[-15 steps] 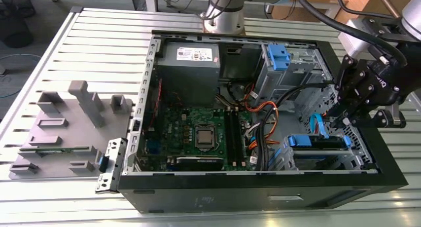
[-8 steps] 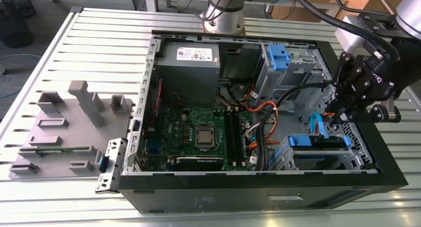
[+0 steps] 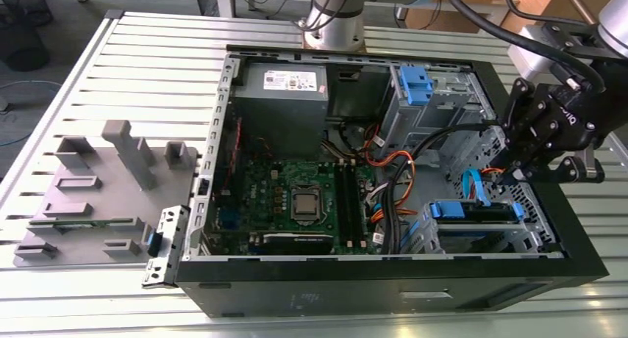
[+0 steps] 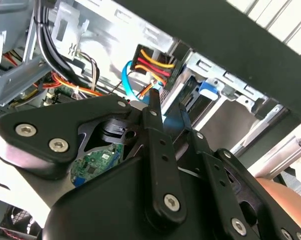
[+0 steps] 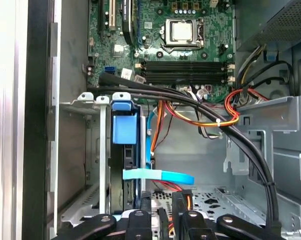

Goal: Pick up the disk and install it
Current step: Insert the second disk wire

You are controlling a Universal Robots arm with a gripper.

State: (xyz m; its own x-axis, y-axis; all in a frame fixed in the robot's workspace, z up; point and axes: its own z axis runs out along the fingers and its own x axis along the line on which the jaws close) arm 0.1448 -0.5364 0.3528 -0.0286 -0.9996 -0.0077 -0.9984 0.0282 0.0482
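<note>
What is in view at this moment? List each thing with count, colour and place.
computer case: one, black, open on the slatted table.
motherboard: one, green, on the case floor.
power supply: one, grey, far corner of the case.
disk: one, black with blue bracket, seated in the drive cage near the exterior view's right.
tall drive cage: one, metal with blue clip, far side.
grey fixture: one, on the table at the exterior view's left.
gripper: one, black, above the disk.

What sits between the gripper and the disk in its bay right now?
In the first wrist view, a light blue flat cable crosses between the gripper and the disk standing in its bay; orange and red wires run close beside it.
</note>
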